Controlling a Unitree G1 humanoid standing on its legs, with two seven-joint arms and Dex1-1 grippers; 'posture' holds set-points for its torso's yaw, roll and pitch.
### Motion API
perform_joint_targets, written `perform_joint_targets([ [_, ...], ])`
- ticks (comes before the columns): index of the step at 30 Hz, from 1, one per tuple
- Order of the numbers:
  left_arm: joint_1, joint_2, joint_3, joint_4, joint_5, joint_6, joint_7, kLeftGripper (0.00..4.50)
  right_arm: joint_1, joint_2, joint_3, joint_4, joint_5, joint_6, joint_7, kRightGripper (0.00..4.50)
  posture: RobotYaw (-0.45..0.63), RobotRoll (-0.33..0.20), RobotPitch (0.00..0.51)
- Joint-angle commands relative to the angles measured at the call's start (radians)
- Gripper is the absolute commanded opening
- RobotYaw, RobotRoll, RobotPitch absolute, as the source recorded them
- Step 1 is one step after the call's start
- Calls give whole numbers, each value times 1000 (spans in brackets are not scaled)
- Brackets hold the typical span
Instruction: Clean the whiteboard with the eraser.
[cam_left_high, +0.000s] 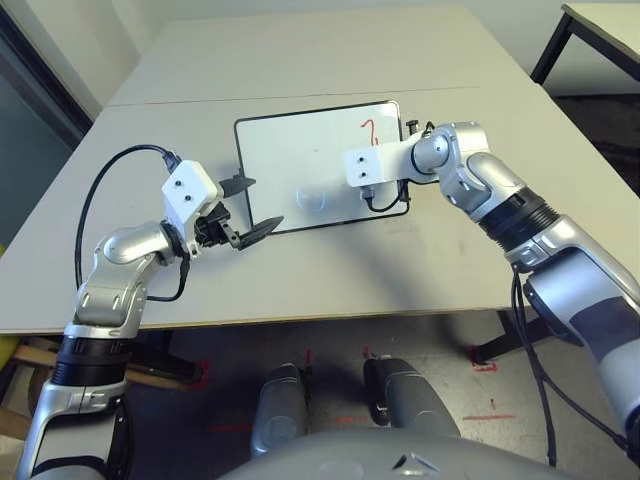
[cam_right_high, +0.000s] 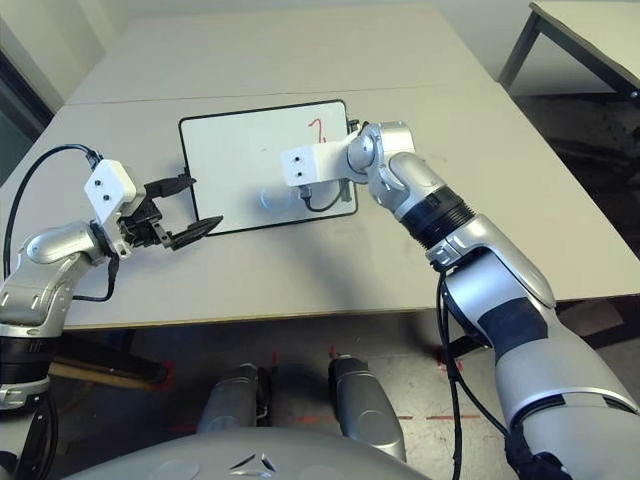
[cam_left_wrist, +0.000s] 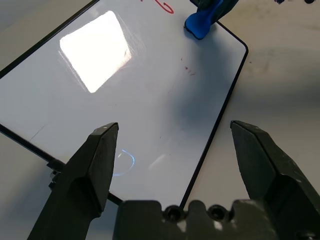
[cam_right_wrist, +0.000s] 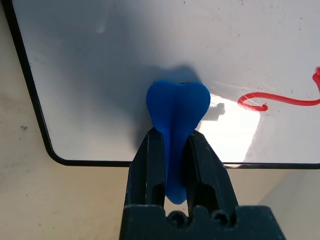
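Basically: right pincer (cam_right_wrist: 175, 145) clamped on blue eraser (cam_right_wrist: 177, 112), near whiteboard's (cam_left_high: 290, 160) lower-right corner, mid-frame on bench (cam_left_high: 300, 60). Left pincer (cam_left_wrist: 175, 150) wide, empty. Sweep flat, firm toward red scribble (cam_right_wrist: 280, 100).

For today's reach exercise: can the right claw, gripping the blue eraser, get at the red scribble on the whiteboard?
Probably yes: the right claw holds the blue bone-shaped eraser over the black-framed whiteboard, and nothing lies between it and the red scribble.

Bright, even daylight lighting scene; all views staying sharp. Window glare shining as bright patches on whiteboard (cam_left_wrist: 150, 100). Soft shadow falling beneath eraser (cam_right_wrist: 177, 112). Table (cam_left_high: 300, 60) washing out pale toward far edge.
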Motion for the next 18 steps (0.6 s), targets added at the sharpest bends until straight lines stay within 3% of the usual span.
perform_joint_targets([
  [1, -10, 1, -7, 5, 5, 4, -6, 4500, 27, 43, 23, -18, -7, 18, 15, 339, -70, 0, 101],
  [7, -3, -2, -3, -5, -1, 9, -2, 4500, 22, 105, 39, -56, -17, 23, 21, 339, -61, 0, 102],
  [18, 1, -6, 2, -5, 3, 6, 7, 4500, 34, 134, 83, -93, -44, 6, 48, 339, -44, 0, 92],
])
